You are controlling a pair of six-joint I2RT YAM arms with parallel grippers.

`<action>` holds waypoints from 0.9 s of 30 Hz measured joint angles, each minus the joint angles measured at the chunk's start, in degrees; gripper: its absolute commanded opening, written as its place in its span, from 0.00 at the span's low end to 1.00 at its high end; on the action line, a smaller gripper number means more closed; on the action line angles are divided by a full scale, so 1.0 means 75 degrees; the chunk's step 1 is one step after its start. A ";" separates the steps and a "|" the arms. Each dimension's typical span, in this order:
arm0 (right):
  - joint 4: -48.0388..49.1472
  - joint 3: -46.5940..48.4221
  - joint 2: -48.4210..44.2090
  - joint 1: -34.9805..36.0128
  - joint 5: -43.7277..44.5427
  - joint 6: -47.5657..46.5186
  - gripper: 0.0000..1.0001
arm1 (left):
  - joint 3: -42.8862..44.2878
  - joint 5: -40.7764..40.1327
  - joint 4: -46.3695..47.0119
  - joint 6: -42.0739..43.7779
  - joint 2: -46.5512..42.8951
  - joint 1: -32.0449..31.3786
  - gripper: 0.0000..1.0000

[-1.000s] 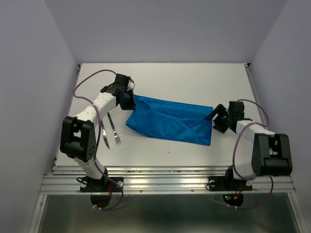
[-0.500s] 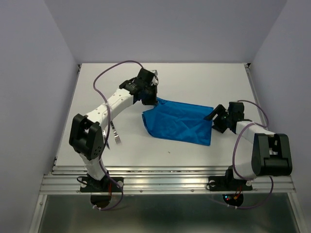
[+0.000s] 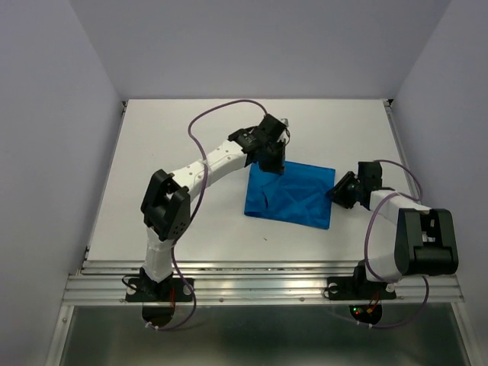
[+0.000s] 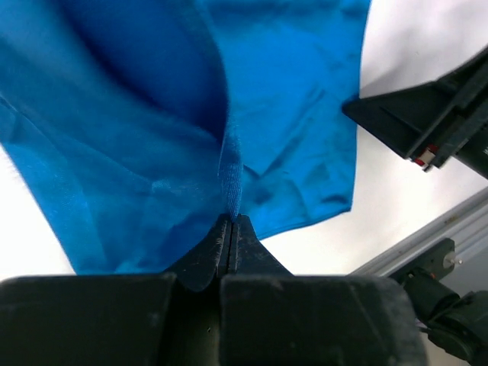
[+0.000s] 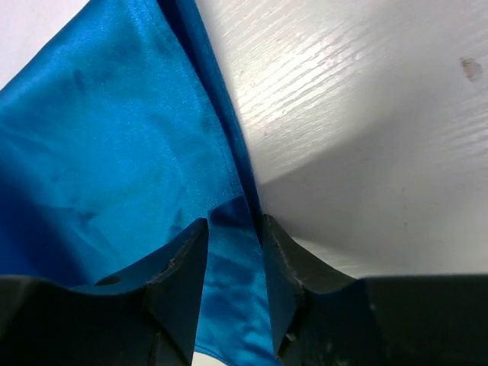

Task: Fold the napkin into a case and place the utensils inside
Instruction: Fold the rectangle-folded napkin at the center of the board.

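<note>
bright, even light; soft shadow on table [image 5: 343,191] in right wrist view; close foreground slightly blurred.

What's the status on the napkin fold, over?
Left claw shut on a lifted napkin edge. Right claw open, straddling the right-hand edge. Utensils not in view.

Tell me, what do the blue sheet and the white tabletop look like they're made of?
The napkin: thin woven cloth with a slight satin sheen; it creases softly and has a stitched hem. The table: matte white with fine grain lines, probably painted or laminated wood.
</note>
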 measured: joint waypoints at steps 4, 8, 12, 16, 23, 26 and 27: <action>0.0026 -0.0003 0.0128 0.0050 0.0087 0.0009 0.29 | 0.0198 0.0219 0.0041 -0.0125 0.0227 -0.0256 0.00; 0.0326 -0.0201 0.0152 0.0093 0.0082 0.0122 0.26 | 0.0423 0.0571 0.0376 -0.0184 0.0644 -0.0405 0.00; 0.0615 -0.0251 0.0254 0.0160 0.0041 0.0207 0.25 | 0.0423 0.0906 0.0740 -0.0274 0.1078 -0.0478 0.00; 0.0924 -0.0254 0.0408 0.0198 -0.0047 0.0245 0.25 | 0.0493 0.1003 0.0833 -0.0347 0.1431 -0.0557 0.00; 0.1355 -0.0248 0.0615 0.0437 -0.0093 0.0367 0.25 | 0.0982 0.1049 0.0930 -0.0586 0.1813 -0.0796 0.00; 0.1483 -0.0213 0.0711 0.0606 -0.0105 0.0425 0.25 | 0.1105 0.1049 0.0924 -0.0702 0.1821 -0.0839 0.00; 0.1498 -0.0178 0.0758 0.0682 -0.0114 0.0443 0.25 | 0.1166 0.1052 0.0927 -0.0746 0.1824 -0.0845 0.00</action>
